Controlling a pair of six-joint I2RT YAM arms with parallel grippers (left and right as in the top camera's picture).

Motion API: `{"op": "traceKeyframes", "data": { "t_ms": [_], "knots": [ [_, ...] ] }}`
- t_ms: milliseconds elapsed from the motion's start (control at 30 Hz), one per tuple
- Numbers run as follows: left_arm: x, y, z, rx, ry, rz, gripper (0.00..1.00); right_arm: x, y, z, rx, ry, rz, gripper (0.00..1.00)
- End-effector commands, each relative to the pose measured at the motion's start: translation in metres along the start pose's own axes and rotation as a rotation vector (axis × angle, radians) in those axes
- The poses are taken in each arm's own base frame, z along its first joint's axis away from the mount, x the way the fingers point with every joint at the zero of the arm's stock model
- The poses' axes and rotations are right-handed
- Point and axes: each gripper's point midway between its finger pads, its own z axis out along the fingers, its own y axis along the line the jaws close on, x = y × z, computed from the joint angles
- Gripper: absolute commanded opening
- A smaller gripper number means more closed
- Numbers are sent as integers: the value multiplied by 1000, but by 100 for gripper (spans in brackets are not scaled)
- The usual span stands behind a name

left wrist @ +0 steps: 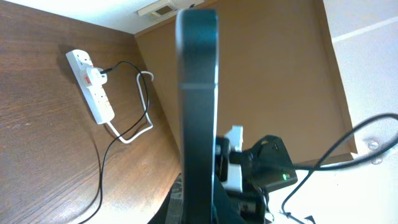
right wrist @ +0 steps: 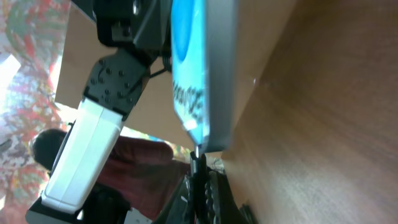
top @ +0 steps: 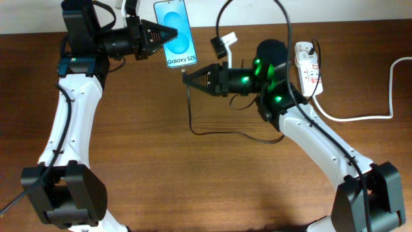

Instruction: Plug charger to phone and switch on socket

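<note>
Brown table (top: 161, 180) (wood grain)

Phone (top: 177, 22) sits in your left gripper (top: 166, 35); charger (top: 190, 113) in your right gripper (top: 187, 77) just at its lower edge; socket (top: 309, 66) well to the right.

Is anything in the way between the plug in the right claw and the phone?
Nothing visible is. The right gripper holds the charger with its tip right at the bottom edge of the phone, which the left gripper grips.
</note>
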Motion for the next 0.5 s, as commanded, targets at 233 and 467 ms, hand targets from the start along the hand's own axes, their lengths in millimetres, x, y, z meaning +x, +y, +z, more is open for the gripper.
{"op": "traceKeyframes", "data": {
  "t_ms": [233, 467],
  "knots": [
    [-3, -5, 0, 4, -3, 15, 0, -1, 4, 0, -6, -2, 1, 4],
    [-4, -4, 0, -1, -9, 15, 0, 4, 7, 3, -15, 16, 0, 4]
  ]
}}
